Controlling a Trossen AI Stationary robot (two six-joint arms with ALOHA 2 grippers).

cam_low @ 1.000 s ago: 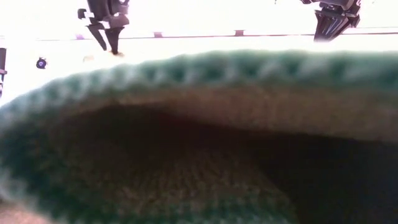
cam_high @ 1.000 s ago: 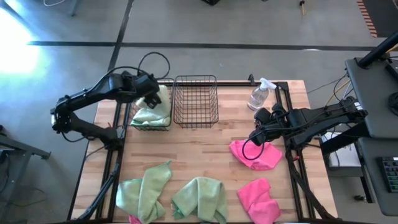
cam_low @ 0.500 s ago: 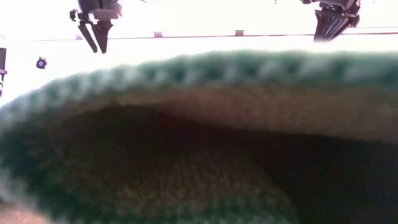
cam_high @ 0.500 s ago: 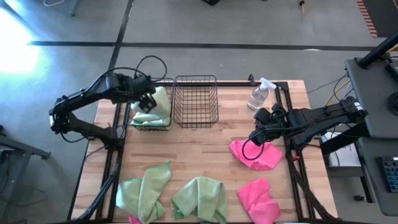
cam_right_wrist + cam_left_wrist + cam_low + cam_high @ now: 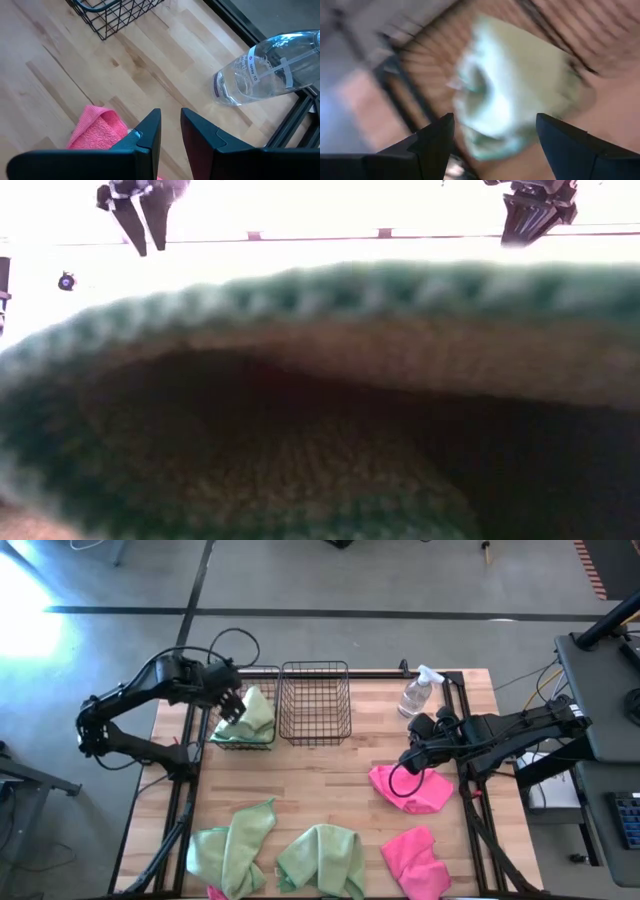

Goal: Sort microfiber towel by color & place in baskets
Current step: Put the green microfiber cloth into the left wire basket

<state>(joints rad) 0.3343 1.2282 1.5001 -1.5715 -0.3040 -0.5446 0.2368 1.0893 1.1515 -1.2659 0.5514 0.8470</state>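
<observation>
Left gripper (image 5: pixel 232 702): jaws spread wide, gripping nothing, hanging over the left basket (image 5: pixel 243 736), which holds a light green towel (image 5: pixel 250 715). Right gripper (image 5: pixel 411 759): jaws narrowly parted, nothing between them, above the edge of a pink towel (image 5: pixel 412 789) on the worktop (image 5: pixel 310 780). Second basket (image 5: pixel 314 700) sits beside the first. Spray bottle (image 5: pixel 418 692) near the far edge. Two more green towels (image 5: pixel 232 846) (image 5: pixel 322 860) and another pink towel (image 5: pixel 416 860) lie along the near edge.
</observation>
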